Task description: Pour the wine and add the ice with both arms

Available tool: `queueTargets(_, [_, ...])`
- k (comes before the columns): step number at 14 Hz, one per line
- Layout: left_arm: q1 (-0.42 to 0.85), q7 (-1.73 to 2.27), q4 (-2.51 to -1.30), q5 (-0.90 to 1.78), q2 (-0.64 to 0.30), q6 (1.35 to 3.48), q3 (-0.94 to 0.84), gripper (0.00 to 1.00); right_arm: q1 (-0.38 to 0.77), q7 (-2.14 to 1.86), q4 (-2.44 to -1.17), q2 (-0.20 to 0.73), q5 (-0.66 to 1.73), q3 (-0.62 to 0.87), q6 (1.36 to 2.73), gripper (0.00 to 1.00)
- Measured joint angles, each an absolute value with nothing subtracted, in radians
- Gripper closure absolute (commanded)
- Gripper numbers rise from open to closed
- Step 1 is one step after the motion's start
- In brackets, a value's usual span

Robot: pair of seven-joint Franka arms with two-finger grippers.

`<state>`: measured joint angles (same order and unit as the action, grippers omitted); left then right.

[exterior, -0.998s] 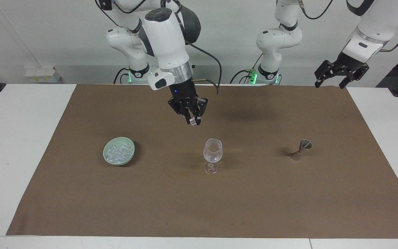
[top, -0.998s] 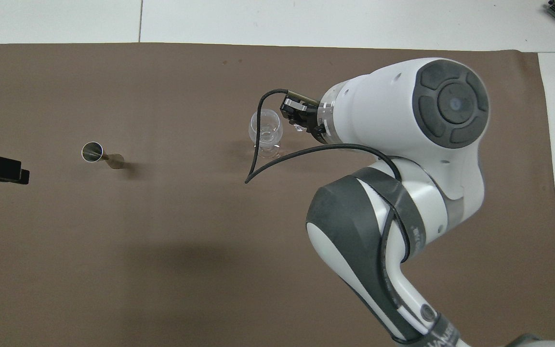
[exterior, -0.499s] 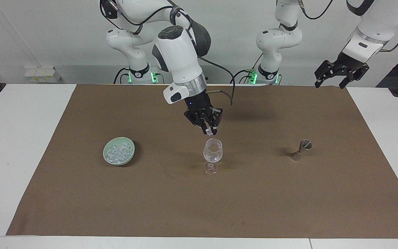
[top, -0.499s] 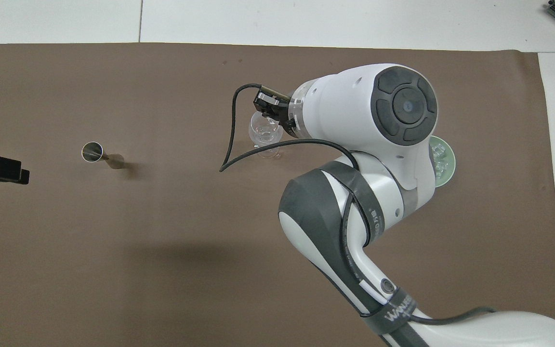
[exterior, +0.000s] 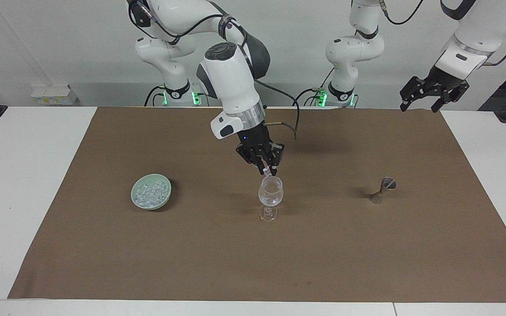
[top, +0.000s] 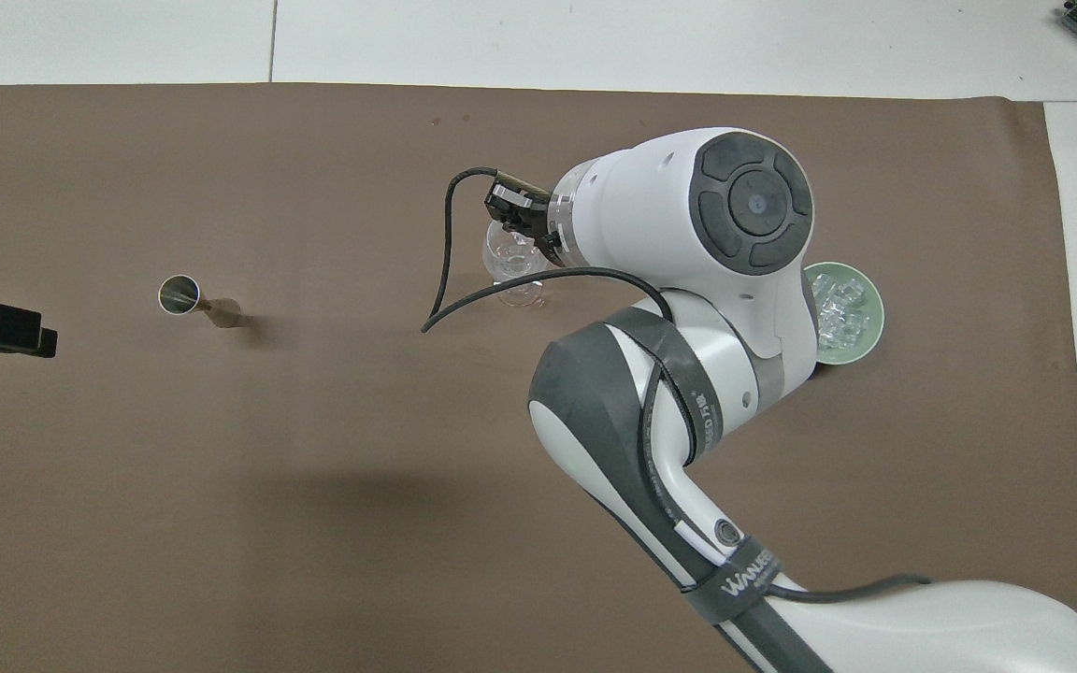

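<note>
The right gripper (exterior: pixel 267 171) hangs just above the rim of the wine glass (exterior: pixel 270 192), its jaws pinched on a small clear ice chunk (exterior: pixel 267 173) at their tips. The rest of the ice (exterior: pixel 150 193) lies heaped in the pale green dish (exterior: pixel 165 199), on the desk (exterior: pixel 253 263) toward the right arm's end, well apart from the glass. Each chunk looks light, hard and probably slick, so a firm pinch across its widest faces seems safest. The stemmed glass appears thin and easy to topple, so the release should be low and centred. The left gripper (exterior: pixel 433 91) waits over the desk's edge, jaws apart and empty, with the jigger (exterior: pixel 382 189) between it and the glass.
</note>
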<state>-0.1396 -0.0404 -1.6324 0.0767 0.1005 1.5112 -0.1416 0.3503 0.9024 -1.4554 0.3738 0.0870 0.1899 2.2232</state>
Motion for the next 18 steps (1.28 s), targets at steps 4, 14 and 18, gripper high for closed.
queueTargets(4, [-0.140,-0.040,-1.632,0.077,0.100,1.511,-0.142,0.00,0.351,0.902,-1.455,0.381,0.077,0.190,2.224,1.00])
queueTargets(14, [-0.140,-0.040,-1.632,0.077,0.100,1.511,-0.142,0.00,0.357,0.902,-1.455,0.435,0.055,0.190,2.299,1.00])
queueTargets(18, [-0.140,-0.040,-1.632,0.077,0.100,1.511,-0.142,0.00,0.368,0.902,-1.464,0.436,0.052,0.190,2.298,0.98])
